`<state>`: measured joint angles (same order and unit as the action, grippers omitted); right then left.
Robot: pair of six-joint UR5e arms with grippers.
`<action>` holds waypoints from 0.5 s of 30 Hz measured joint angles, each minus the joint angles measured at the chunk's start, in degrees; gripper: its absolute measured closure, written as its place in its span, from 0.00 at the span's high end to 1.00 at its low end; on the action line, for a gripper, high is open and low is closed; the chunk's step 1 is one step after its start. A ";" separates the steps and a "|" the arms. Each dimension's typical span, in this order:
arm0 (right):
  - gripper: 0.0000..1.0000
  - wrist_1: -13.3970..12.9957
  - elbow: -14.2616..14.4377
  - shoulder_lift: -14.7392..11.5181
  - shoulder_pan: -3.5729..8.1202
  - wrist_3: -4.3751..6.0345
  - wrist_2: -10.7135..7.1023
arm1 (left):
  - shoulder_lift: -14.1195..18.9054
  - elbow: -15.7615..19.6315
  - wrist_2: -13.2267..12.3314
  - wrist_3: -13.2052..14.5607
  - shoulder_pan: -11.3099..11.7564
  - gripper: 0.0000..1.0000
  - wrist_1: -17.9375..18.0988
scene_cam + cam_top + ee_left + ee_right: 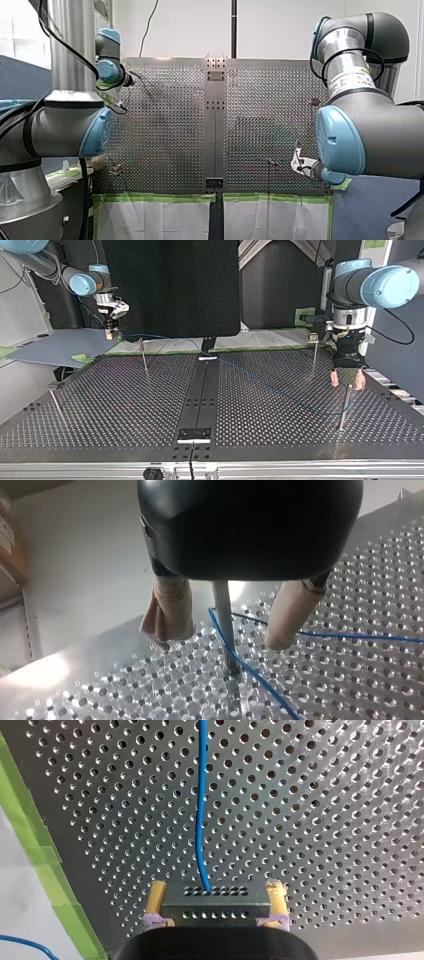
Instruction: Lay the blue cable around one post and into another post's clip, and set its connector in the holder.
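In the left wrist view my left gripper [220, 641] stands open, its beige pads [170, 612] on either side of a thin metal post [223, 612]. The blue cable [252, 674] bends around that post near its foot and runs off across the perforated plate. In the top view this gripper [347, 385] hangs over the post [343, 407] at the right. My right gripper [216, 889], with yellow pads, is shut on the grey connector [215, 904]; the cable [201, 810] leaves it straight ahead. In the top view it [111, 334] hovers beyond the table's far left corner.
More thin posts stand on the plate in the top view: one at far left [144, 357], one at near left [55, 405], one with a small clip at far right [314, 351]. A small bracket [195, 435] sits on the central strip. Green tape [47, 870] edges the plate.
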<state>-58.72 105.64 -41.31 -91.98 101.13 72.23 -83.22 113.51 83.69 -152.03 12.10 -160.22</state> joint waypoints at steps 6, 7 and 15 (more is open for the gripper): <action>0.00 0.00 0.03 0.00 0.00 0.05 -0.12 | 3.04 0.44 0.25 2.65 0.28 1.00 -2.23; 0.00 -0.01 0.03 0.00 0.00 0.05 -0.15 | 3.50 0.33 0.44 3.09 0.32 1.00 -2.64; 0.00 0.06 0.03 -0.01 -0.07 0.05 -0.30 | 7.43 -2.48 3.82 7.00 0.54 1.00 -6.53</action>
<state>-58.66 105.67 -41.33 -92.04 101.18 71.93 -75.79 111.03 87.51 -145.03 12.64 -166.75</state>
